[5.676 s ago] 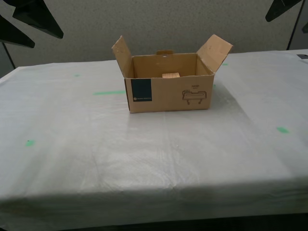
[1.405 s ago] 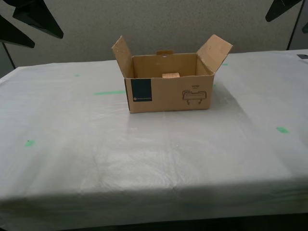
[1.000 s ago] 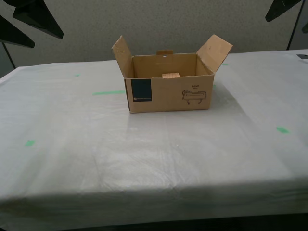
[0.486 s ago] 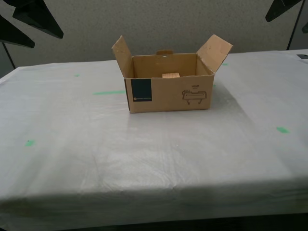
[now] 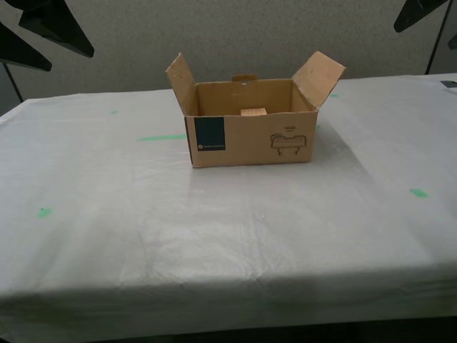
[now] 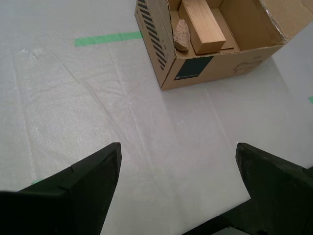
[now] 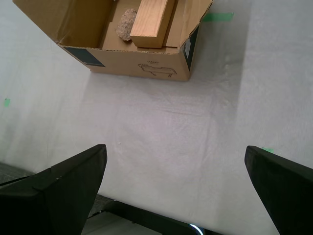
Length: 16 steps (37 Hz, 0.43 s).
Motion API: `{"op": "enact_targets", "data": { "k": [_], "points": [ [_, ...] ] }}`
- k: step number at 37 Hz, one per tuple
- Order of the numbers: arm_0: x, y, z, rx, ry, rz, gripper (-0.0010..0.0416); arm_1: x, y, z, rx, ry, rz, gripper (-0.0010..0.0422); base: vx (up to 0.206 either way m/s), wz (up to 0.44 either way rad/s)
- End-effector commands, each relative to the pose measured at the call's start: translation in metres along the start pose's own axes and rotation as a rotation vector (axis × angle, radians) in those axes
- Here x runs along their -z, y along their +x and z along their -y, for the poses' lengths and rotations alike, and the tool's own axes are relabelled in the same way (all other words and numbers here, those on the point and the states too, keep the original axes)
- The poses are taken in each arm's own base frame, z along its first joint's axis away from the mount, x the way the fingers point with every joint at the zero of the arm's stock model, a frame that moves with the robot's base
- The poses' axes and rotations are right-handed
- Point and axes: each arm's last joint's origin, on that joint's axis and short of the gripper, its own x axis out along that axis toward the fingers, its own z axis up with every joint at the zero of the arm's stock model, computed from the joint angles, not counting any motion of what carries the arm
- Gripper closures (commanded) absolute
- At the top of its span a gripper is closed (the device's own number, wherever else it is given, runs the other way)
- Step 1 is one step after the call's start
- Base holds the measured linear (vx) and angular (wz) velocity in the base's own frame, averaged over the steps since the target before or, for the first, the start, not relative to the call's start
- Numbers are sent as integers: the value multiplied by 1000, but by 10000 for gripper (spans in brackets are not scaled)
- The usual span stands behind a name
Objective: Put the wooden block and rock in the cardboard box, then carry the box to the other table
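The cardboard box (image 5: 250,139) stands open on the table (image 5: 214,236), its side flaps raised. Inside it lie the wooden block (image 6: 201,25) and the rock (image 6: 181,35), side by side. The first wrist view also looks into the box (image 7: 142,66) and shows the block (image 7: 150,22) with the rock (image 7: 127,22) beside it. In the exterior view only the block's top (image 5: 253,111) peeks over the front wall, and the rock is hidden. My second gripper (image 6: 177,149) and my first gripper (image 7: 174,148) are both open, holding nothing, well back from the box.
Green tape marks (image 5: 161,137) (image 5: 420,193) (image 5: 44,211) dot the wrinkled white cloth. Dark arm parts (image 5: 50,28) (image 5: 421,13) show in the exterior view's upper corners. A grey wall stands behind the table. The table's near edge (image 5: 228,293) runs across the exterior view's bottom.
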Motion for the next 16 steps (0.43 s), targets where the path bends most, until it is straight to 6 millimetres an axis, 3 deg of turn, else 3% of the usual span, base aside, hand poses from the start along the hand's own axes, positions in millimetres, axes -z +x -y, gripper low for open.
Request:
{"op": "enact_targets", "data": {
  "k": [1,16],
  "points": [
    [0,0,0,0,3,1,12,0,0,0,2,-2,0,94,0,0],
    [0,0,0,0,3,1,12,0,0,0,2,-2,0,94,0,0]
  ]
}}
